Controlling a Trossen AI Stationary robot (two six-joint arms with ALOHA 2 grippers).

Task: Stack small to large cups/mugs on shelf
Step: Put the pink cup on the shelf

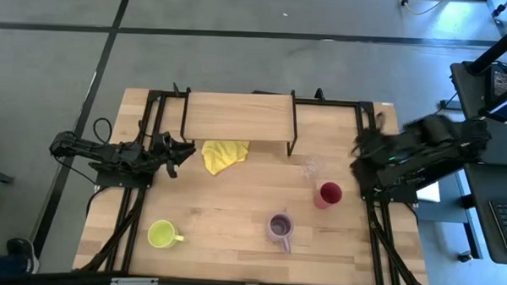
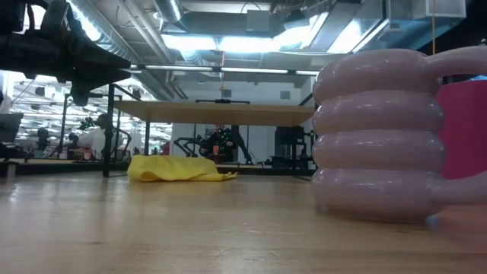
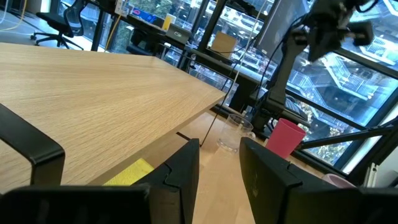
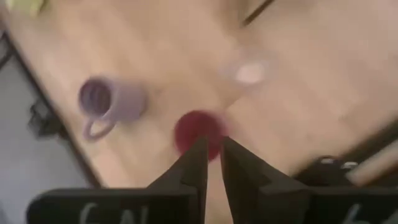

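Hovering right gripper (image 4: 213, 163), seemingly above red cup (image 4: 198, 132)

light: bright, even, from ceiling strips at 12 o'clock in low view | shadows: faint | blur: right wrist view smeared throughout | focus: lilac mug (image 2: 388, 133) soft at 3 o'clock
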